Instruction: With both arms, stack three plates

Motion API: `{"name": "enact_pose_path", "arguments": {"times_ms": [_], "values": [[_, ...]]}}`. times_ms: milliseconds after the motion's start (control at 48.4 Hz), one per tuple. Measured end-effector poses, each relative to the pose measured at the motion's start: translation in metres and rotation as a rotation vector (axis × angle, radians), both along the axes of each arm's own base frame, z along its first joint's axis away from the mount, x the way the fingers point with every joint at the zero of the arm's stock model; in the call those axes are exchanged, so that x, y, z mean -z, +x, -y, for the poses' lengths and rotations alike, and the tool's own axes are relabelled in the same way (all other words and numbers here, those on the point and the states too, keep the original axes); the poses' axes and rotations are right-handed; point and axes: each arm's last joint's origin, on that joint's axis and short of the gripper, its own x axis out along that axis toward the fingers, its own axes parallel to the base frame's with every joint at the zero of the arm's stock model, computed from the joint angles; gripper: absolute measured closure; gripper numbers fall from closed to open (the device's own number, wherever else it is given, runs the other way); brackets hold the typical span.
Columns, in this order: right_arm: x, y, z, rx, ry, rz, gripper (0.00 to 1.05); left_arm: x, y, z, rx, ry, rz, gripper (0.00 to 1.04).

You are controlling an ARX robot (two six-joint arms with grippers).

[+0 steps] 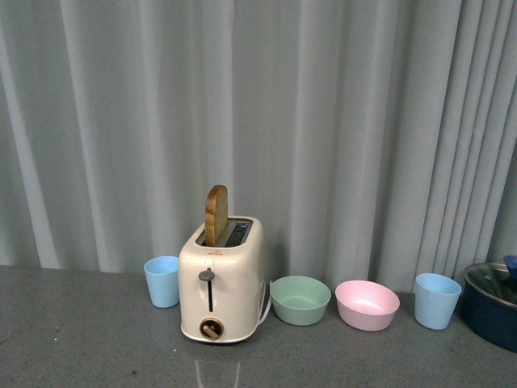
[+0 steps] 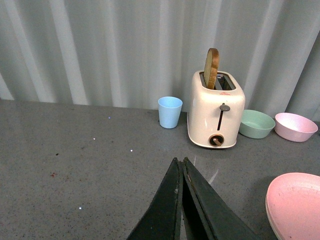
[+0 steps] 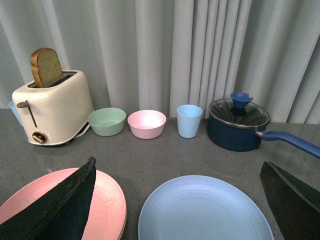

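Observation:
In the right wrist view a light blue plate (image 3: 205, 212) lies on the grey counter between my right gripper's (image 3: 177, 167) wide-open black fingers (image 3: 65, 200). A pink plate (image 3: 107, 202) lies beside it, partly behind one finger; a thin cream edge shows under its rim. In the left wrist view my left gripper (image 2: 180, 161) is shut and empty above the counter, with the pink plate (image 2: 295, 205) off to one side. No plate or gripper shows in the front view.
A cream toaster (image 1: 222, 279) with a slice of bread stands at the back. Beside it are a blue cup (image 1: 162, 280), a green bowl (image 1: 300, 299), a pink bowl (image 1: 367, 304), a second blue cup (image 1: 437, 300) and a dark blue lidded pot (image 3: 237, 122).

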Motion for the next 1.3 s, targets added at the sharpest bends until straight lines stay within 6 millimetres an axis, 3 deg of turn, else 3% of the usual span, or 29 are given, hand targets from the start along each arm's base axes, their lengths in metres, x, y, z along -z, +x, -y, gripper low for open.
{"name": "enact_pose_path", "arguments": {"times_ms": [683, 827, 1075, 1200, 1303], "values": [[0.000, 0.000, 0.000, 0.000, 0.000, 0.000, 0.07, 0.003, -0.015, 0.000, 0.000, -0.001, -0.007, 1.00], [0.000, 0.000, 0.000, 0.000, 0.000, 0.000, 0.07, 0.003, -0.015, 0.000, 0.000, 0.000, -0.007, 0.67], [0.000, 0.000, 0.000, 0.007, 0.000, -0.002, 0.07, 0.003, -0.015, 0.000, 0.000, 0.000, -0.007, 0.28], [-0.007, 0.010, 0.007, 0.314, -0.033, -0.116, 0.07, 0.003, -0.015, 0.000, -0.003, 0.000, -0.007, 0.07], [-0.022, 0.032, 0.023, 0.393, -0.037, -0.119, 0.07, 0.003, -0.015, 0.000, 0.000, 0.000, -0.007, 0.08]]}}
